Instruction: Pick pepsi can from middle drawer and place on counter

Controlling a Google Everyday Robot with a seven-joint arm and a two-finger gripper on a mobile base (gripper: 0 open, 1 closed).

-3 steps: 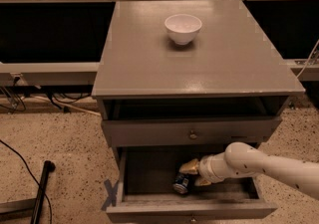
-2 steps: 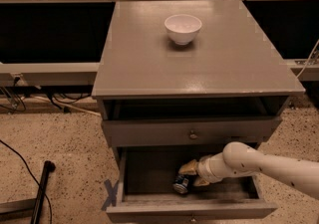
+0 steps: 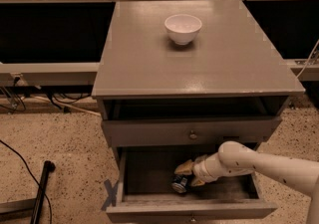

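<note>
Grabbing is the step right now. Down in the open middle drawer (image 3: pixel 130 178), the pepsi can (image 3: pixel 179 184) sits near the front. The gripper (image 3: pixel 190 175) is right at it, but it is not closed yet. Next it needs a firm hold, then a lift up to the worktop (image 3: pixel 239 58).

The robot has one arm (image 3: pixel 271 162), and it comes in from the right side, low down. The arm is white with little dark dots. It is long and round, and it slopes a bit up toward the left. At its end there is a fat round wrist (image 3: pixel 228 157), then a short white neck. The tan gripper (image 3: pixel 185 176) sits at the very tip and points left. It is down inside the open middle drawer (image 3: pixel 149 175), right by the pepsi can (image 3: pixel 179 184)
</note>
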